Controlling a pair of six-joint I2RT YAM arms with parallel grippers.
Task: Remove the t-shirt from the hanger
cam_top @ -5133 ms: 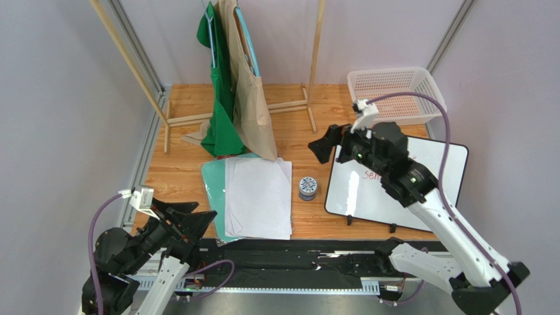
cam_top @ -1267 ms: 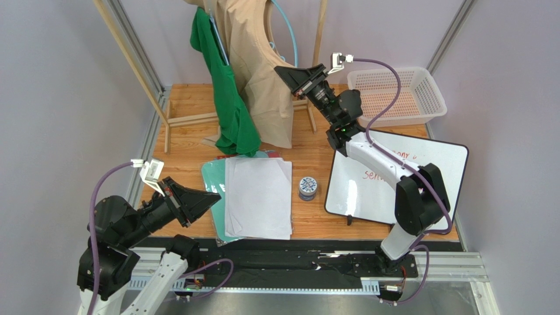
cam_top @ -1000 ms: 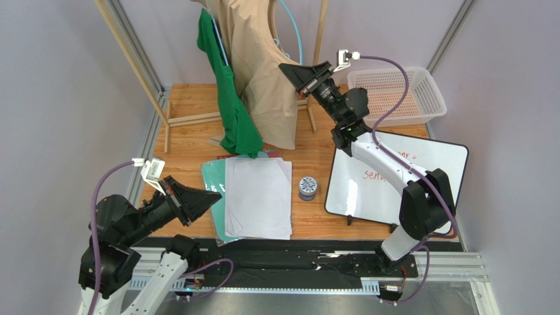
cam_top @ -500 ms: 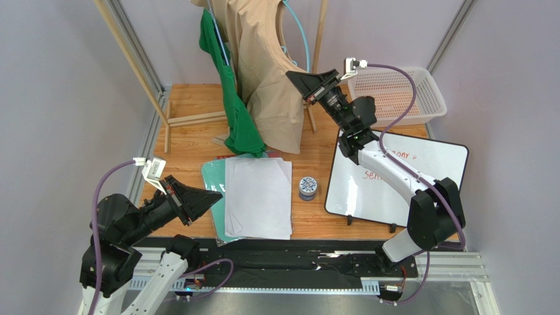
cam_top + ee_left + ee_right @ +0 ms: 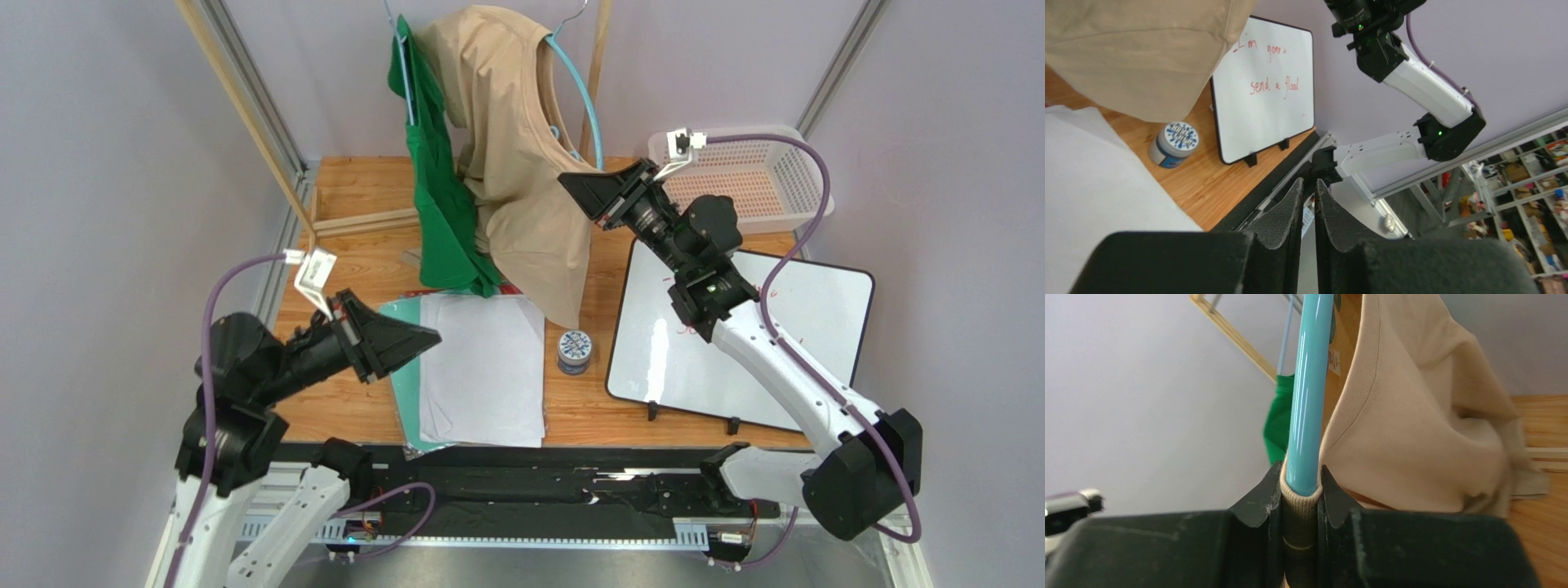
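Noting status: the t-shirt (image 5: 521, 184) is not off yet. It hangs bunched over the teal hanger (image 5: 1308, 386), lifted off the wooden rack (image 5: 245, 116), with one hanger arm bare outside the neck opening and the rest of it under cloth.

Your right gripper (image 5: 1300, 478) is clamped on that bare arm, with the ribbed collar edge pinched in alongside. Your left gripper (image 5: 1308, 184) has its fingers together on nothing, hovering high over the white sheets (image 5: 485, 368), well apart from the shirt.

Judgement: roughly half freed. What's left is working the far shoulder off and pulling the shirt clear.

Surroundings: a wooden table (image 5: 356, 263) carrying a small jar (image 5: 573, 349), a whiteboard (image 5: 736, 355) and a mesh basket (image 5: 761, 184). A green garment (image 5: 436, 208) hangs just beside the shirt. The walls are plain and pale.
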